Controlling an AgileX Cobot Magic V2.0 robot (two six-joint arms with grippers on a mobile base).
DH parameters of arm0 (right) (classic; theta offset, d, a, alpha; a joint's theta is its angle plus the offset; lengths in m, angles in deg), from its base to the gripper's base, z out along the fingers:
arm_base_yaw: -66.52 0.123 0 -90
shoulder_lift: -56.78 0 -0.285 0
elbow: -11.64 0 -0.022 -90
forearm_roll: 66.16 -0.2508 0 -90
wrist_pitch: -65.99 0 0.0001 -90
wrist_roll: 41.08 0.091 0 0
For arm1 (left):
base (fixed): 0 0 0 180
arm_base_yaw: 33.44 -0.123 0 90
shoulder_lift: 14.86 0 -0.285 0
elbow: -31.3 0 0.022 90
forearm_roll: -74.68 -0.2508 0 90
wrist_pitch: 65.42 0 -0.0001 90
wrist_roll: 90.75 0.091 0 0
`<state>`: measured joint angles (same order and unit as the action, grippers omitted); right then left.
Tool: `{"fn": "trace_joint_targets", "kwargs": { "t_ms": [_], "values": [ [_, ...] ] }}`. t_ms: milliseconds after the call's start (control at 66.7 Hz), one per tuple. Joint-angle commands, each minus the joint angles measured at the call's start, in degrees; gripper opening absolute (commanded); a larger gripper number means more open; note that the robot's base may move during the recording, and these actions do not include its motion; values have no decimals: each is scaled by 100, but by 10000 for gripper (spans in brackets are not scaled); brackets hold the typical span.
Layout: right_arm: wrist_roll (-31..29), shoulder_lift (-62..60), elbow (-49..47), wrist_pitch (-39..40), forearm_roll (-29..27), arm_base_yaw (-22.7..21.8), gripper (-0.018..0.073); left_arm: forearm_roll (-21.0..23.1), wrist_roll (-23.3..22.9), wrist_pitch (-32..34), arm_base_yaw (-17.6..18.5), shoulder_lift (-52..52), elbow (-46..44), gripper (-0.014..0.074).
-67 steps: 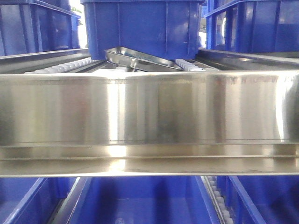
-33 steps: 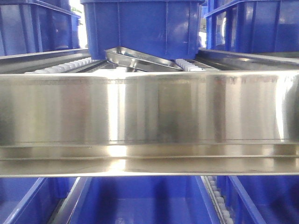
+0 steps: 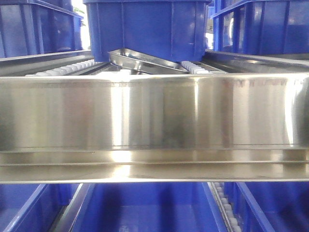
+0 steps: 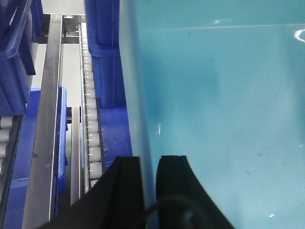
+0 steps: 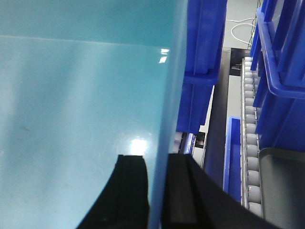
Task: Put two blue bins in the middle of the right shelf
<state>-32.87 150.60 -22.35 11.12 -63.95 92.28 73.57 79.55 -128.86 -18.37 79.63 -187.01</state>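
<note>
A blue bin, pale turquoise in the wrist views, fills most of both of them. In the left wrist view my left gripper (image 4: 149, 160) is shut on the bin's left wall (image 4: 136, 95), one black finger outside and one inside over the bin floor (image 4: 224, 95). My right gripper (image 5: 157, 158) is shut on the opposite wall (image 5: 171, 86), with the floor (image 5: 71, 95) to its left. In the front view the right shelf middle shows as a broad shiny steel rail (image 3: 154, 116) across the frame. The held bin and both grippers are out of the front view.
Three blue bins (image 3: 149, 26) (image 3: 34, 29) (image 3: 260, 26) stand on the roller tier above the rail, with a steel tray (image 3: 145, 62) in front of the middle one. More blue bins (image 3: 145, 208) lie below. Roller tracks (image 4: 90, 119) (image 5: 250, 143) and other bins (image 4: 107, 47) (image 5: 202, 62) flank the held bin.
</note>
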Motion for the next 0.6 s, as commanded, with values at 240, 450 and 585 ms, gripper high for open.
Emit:
{"fn": "trace_joint_targets", "kwargs": {
  "t_ms": [240,450,585],
  "values": [
    [-107,-96,-71,309,-125,3,-153,198,52,330,10,-76,-78,-111],
    [-107,-96,-71,309,-125,3,-153,198,52,330,10,-76,-78,-111],
    [-107,-96,-71,309,-125,3,-153,198,52,330,10,-76,-78,-111]
  ]
}}
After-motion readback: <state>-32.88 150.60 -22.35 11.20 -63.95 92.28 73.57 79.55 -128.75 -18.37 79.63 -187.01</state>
